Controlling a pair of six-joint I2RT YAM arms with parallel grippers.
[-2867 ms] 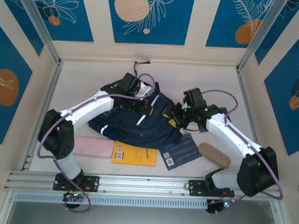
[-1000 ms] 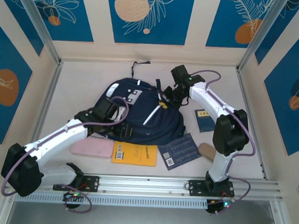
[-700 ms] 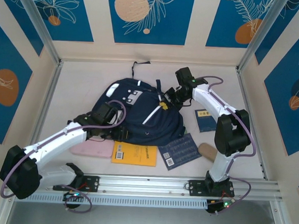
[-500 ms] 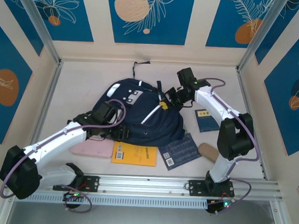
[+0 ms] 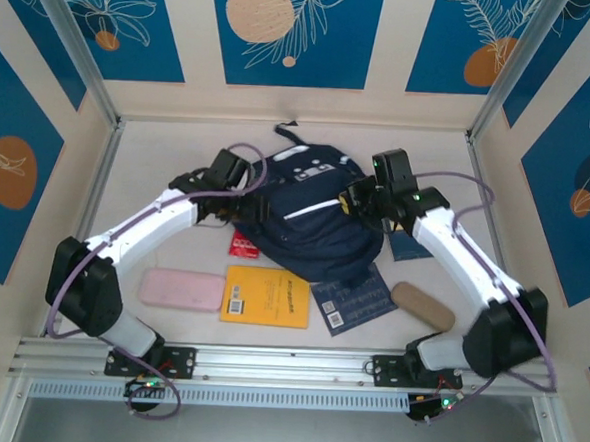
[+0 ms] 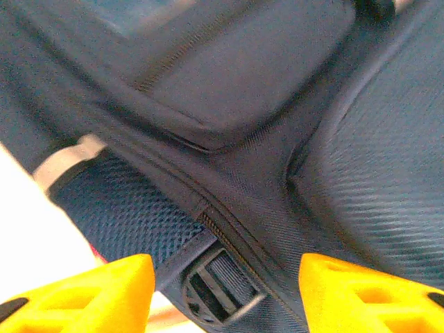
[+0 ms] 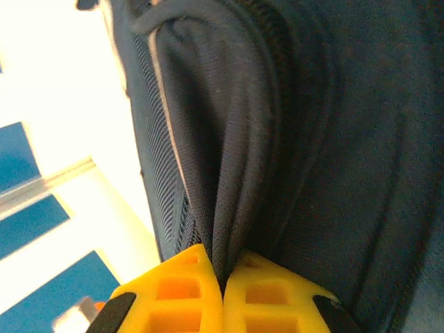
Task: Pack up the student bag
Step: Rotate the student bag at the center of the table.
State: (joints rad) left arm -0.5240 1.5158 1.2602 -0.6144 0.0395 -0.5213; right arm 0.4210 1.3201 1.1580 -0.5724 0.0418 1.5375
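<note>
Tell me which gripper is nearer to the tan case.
Right. The right gripper, clamped on the backpack fabric, sits well behind and to the left of the tan case; the left gripper is across the backpack, farther away.

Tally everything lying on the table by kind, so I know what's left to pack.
Backpack: 1, the student bag
Books: 3, yellow book, navy booklet, blue book
Cases: 2, pink case, tan case
Unclear kind: 1, red item partly under the bag
Total: 7

Loose things on the tabletop
Pink case, yellow book, blue booklet, tan case — in a row; a red item just behind the book.
</note>
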